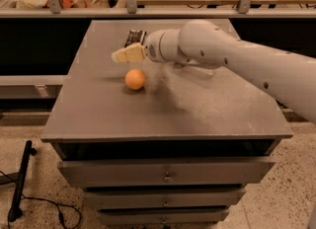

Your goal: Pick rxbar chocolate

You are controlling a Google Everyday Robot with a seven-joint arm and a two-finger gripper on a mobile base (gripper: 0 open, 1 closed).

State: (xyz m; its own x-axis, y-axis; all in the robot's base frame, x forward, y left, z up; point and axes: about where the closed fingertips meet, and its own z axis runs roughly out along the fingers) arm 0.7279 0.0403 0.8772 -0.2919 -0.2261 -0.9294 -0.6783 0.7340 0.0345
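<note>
The rxbar chocolate (135,37) is a small black bar lying flat near the far edge of the grey table (98,119). My gripper (122,55) hangs over the table just in front of the bar and a little to its left, above and behind the orange ball (135,79). Its pale fingers point left. The white arm reaches in from the right and hides most of a clear plastic bottle (203,68) behind it.
The table is the top of a drawer cabinet (165,176). A dark railing and shelf (158,12) run behind the table. A black stand and cable (19,183) lie on the floor at the left.
</note>
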